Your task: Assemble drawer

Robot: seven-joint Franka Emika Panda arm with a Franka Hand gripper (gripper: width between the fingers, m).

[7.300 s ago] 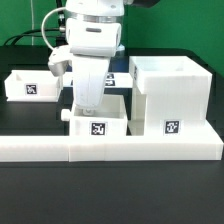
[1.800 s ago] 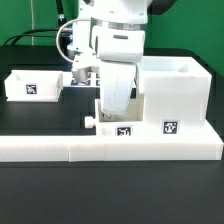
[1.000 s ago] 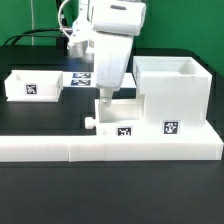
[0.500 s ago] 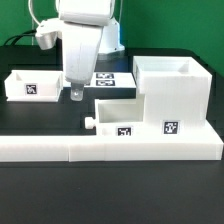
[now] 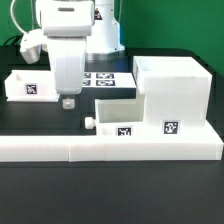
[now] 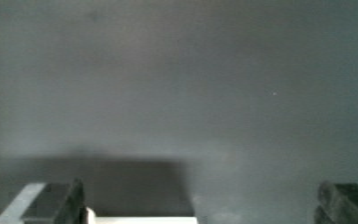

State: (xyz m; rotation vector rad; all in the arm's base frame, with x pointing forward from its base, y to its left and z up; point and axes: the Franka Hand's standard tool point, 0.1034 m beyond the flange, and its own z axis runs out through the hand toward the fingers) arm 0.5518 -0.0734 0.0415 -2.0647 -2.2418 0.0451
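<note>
1. Two trays: near tray [image 5: 118, 120] butted vs housing [image 5: 172, 95] and L-bar [image 5: 110, 148], prob. for alignment; far tray [image 5: 30, 86] well apart.
2. Gripper [image 5: 67, 101] fingers spread wide, empty, over table [image 5: 40, 120] btw trays; prob. freed from near tray.

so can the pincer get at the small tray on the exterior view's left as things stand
Probably yes. The pincer hangs open and empty over the bare table, right beside the left tray. Nothing stands between them, and the tray's open top is uncovered.

Matte white housing [image 5: 172, 100], white tray [image 5: 108, 124] with black-and-white square tag [image 5: 125, 131], black table [image 5: 110, 192], long white bar [image 5: 60, 150]
</note>
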